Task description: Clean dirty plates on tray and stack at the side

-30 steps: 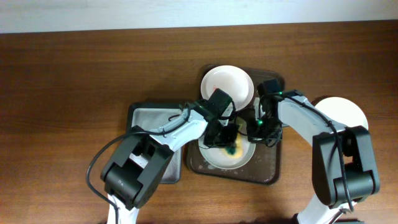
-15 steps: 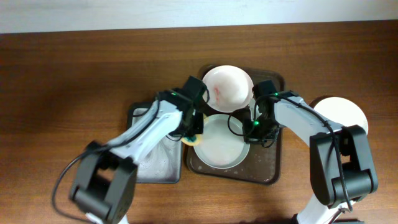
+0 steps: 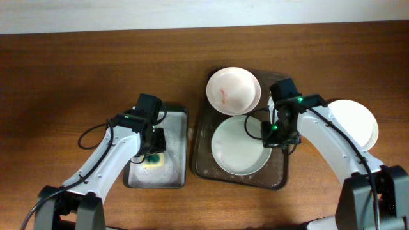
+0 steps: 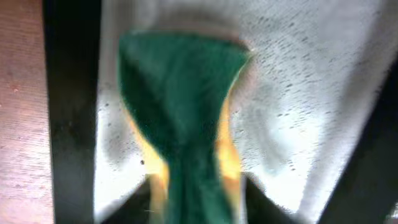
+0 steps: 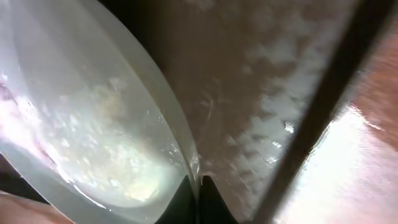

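One white plate lies on the dark brown tray (image 3: 271, 179), with red smears, behind a clean-looking one (image 3: 236, 147) that my right gripper is lifting off the tray. A third plate (image 3: 355, 121) rests on the table to the right. My right gripper (image 3: 270, 136) is shut on the front plate's right rim (image 5: 180, 149). My left gripper (image 3: 152, 158) is letting go of a green and yellow sponge (image 4: 186, 118) over the grey metal tray (image 3: 172, 115).
The grey metal tray (image 4: 298, 112) stands left of the brown tray and holds only some drops and specks. Bare wooden table (image 3: 77, 70) lies all around.
My left gripper has carried the sponge off the front plate and left, over the grey tray. The front plate shows clean. My right gripper still holds its rim.
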Controlling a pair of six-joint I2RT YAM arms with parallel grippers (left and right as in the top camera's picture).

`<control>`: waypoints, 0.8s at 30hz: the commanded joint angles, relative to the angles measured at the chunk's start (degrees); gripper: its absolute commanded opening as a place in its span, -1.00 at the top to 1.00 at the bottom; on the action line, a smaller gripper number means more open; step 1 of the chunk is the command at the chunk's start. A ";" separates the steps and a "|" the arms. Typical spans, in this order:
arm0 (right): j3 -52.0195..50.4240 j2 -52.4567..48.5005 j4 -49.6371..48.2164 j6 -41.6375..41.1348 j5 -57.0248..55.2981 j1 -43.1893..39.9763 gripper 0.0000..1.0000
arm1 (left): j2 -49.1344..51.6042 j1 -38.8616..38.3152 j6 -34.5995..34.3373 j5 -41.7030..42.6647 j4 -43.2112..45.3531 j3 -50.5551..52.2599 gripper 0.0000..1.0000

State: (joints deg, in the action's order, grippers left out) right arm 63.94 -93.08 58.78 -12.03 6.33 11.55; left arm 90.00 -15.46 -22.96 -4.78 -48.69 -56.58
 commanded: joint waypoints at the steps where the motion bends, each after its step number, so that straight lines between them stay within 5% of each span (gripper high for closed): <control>1: 0.44 4.66 1.77 -0.79 -9.73 -0.28 0.92 | -1.20 0.24 3.56 4.83 -1.07 -4.20 -0.33; 4: 0.44 10.84 3.21 -3.54 -19.12 1.40 0.92 | -3.80 0.24 3.56 6.12 -3.39 -8.46 -0.58; 6: 0.44 16.48 3.17 -4.55 -24.83 5.81 0.92 | -6.40 0.24 3.54 6.08 -3.43 -9.64 -1.00; 15: 0.46 20.98 1.46 -7.13 -64.92 33.57 0.92 | -7.19 0.24 3.54 6.08 -3.43 -9.64 -0.99; 24: 0.48 21.00 -0.28 -6.67 -75.87 45.99 0.92 | -7.19 0.24 3.54 6.08 -3.43 -9.64 -0.99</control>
State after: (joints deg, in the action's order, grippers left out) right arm 63.86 -72.69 58.67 -18.02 -63.90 56.58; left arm 83.13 -15.44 -20.12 0.69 -52.07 -65.58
